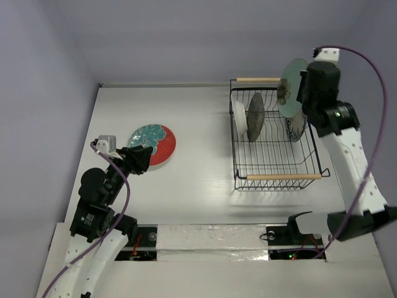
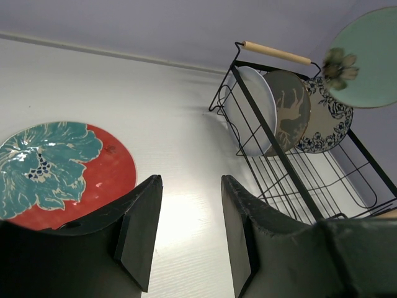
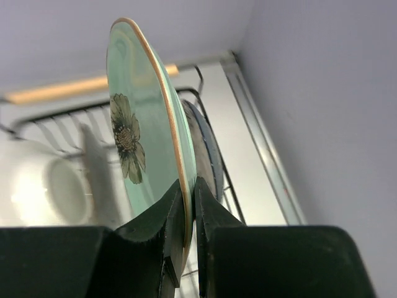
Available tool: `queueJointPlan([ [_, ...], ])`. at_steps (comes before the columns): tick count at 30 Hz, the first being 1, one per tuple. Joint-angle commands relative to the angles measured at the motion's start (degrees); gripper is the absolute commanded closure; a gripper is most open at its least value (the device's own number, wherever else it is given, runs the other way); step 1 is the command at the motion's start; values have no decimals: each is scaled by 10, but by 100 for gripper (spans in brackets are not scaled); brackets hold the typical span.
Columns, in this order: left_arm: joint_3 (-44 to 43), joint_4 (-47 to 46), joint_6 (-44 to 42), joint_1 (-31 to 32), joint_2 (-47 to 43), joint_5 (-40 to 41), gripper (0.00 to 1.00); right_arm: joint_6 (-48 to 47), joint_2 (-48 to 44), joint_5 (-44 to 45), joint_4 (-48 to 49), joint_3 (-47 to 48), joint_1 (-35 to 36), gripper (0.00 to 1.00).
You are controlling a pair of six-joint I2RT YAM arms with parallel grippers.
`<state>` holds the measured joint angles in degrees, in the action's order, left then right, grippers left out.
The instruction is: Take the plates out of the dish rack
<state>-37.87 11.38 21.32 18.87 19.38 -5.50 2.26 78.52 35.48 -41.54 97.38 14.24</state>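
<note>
Plates are in three spots. A green plate point(image 1: 291, 87) with a flower on it hangs over the far end of the dish rack point(image 1: 236, 149), pinched at its edge by the right end effector point(image 3: 188, 194). Three more stand in the rack: a white plate point(image 1: 238, 118), a grey-brown plate point(image 1: 255, 117) and a blue-flowered plate point(image 1: 296, 127). A teal-and-red plate point(image 1: 155, 144) lies flat on the tabletop point(image 1: 198, 186), just beside the left end effector point(image 2: 191, 205), whose fingers are spread apart and hold nothing.

The grip is only a small pinch on the rim (not much to hang on to), so the green plate might slip or swing and fall onto the rack. It could also knock the blue-flowered plate below it.

I can see no words or labels anywhere.
</note>
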Motion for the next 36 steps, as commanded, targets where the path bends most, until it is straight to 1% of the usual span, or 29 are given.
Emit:
queueJointPlan([
  [1, -1, -34, 0, -2, 2, -7, 60, 45, -99, -98, 126, -7, 11, 100],
  [2, -1, -33, -1, -8, 3, -7, 60, 54, -121, -133, 156, -17, 11, 100],
  [3, -1, -34, 0, -8, 3, -7, 60, 83, -130, -172, 174, -39, 16, 100],
  [4, -1, -34, 1, -8, 3, -8, 60, 102, -137, -252, 192, -53, 16, 100],
  [5, -1, -34, 1, -8, 3, -8, 60, 118, -141, -292, 238, -68, 24, 100],
  [6, -1, -34, 1, -13, 2, -8, 60, 160, -139, -332, 264, -83, 34, 100],
  [7, -1, -34, 1, -13, 2, -7, 60, 185, -133, -405, 290, -114, 41, 100],
  [8, -1, -33, 0, -13, 2, -6, 60, 207, -125, -439, 353, -129, 50, 100],
  [9, -1, -32, 2, -13, 2, -5, 60, 242, -96, -464, 378, -139, 62, 100],
  [10, -2, -32, 2, -13, 2, -4, 60, 257, -77, -473, 392, -140, 96, 100],
  [12, -3, -29, 2, -13, 1, 0, 60, 276, -39, -467, 426, -129, 133, 100],
  [13, -4, -27, 1, -13, 1, 5, 60, 286, -2, -455, 437, -123, 166, 100],
  [14, -5, -26, 1, -13, 0, 7, 61, 295, 18, -452, 463, -114, 178, 100],
  [16, -5, -23, 3, -13, -2, 13, 61, 325, 57, -451, 478, -101, 198, 100],
  [17, -5, -23, 4, -13, -4, 13, 60, 334, 94, -449, 495, -91, 215, 100],
  [19, -5, -25, 3, -13, -4, 9, 51, 355, 130, -447, 505, -77, 231, 100],
  [20, -5, -24, 4, -13, -5, 9, 48, 360, 165, -442, 511, -70, 246, 100],
  [21, -5, -25, 4, -13, -7, 9, 41, 372, 182, -437, 515, -60, 252, 100],
  [24, -5, -24, 3, -13, -7, 8, 32, 413, 242, -454, 551, -58, 269, 100],
  [26, -5, -26, 3, -13, -8, 8, 32, 426, 268, -456, 564, -54, 279, 100],
  [27, -5, -26, 4, -13, -7, 8, 32, 433, 294, -453, 561, -47, 290, 100],
  [32, -3, -29, 3, -13, -10, 7, 32, 462, 363, -441, 560, -2, 309, 100],
  [36, -2, -28, 4, -13, -11, 6, 33, 493, 412, -451, 584, 6, 309, 100],
])
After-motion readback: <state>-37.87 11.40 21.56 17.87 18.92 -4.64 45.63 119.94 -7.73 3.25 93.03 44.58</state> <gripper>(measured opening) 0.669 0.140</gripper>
